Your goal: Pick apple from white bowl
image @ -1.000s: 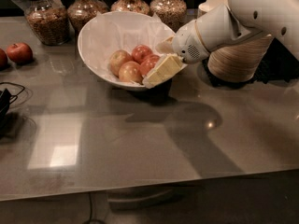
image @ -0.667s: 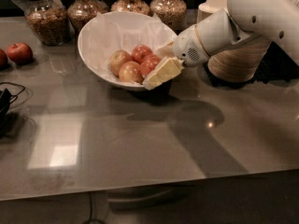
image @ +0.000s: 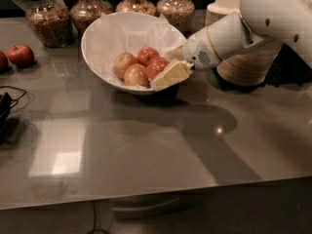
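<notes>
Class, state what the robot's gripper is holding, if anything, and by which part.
It cannot be told. The gripper is inside the white bowl, at the right side of the apple, but no definite hold shows.

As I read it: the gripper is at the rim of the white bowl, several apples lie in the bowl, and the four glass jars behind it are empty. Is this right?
Not fully. The four glass jars behind the white bowl are not empty: the camera view shows them filled with brown, grainy contents. The rest holds: gripper at the bowl's rim, several apples inside.
</notes>
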`<move>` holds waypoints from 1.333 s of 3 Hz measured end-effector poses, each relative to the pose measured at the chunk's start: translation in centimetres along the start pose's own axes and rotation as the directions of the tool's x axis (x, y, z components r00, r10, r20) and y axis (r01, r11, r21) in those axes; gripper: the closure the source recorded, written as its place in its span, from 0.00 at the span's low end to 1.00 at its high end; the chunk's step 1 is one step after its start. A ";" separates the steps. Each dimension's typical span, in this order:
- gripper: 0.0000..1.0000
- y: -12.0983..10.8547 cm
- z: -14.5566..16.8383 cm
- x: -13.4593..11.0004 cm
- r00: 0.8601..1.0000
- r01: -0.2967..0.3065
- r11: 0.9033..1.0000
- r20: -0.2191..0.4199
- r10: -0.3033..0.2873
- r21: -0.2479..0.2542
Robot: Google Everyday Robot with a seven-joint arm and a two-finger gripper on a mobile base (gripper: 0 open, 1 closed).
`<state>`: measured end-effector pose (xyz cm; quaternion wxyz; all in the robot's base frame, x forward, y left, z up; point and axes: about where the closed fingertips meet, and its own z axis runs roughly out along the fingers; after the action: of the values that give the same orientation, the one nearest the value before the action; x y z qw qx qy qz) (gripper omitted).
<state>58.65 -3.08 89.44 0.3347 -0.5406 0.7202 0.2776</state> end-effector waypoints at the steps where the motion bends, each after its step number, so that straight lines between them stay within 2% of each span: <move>1: 0.69 0.0 0.0 0.0 1.000 0.000 1.000 0.000 0.000 0.000; 2: 0.92 0.0 0.0 0.0 1.000 0.000 1.000 0.000 0.000 0.000; 3: 1.00 0.0 0.0 0.0 1.000 0.000 1.000 0.000 0.000 0.000; 4: 1.00 0.0 -0.2 -0.3 1.000 0.000 1.000 0.000 0.000 0.000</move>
<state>58.65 -3.07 89.82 0.3346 -0.5406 0.7202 0.2776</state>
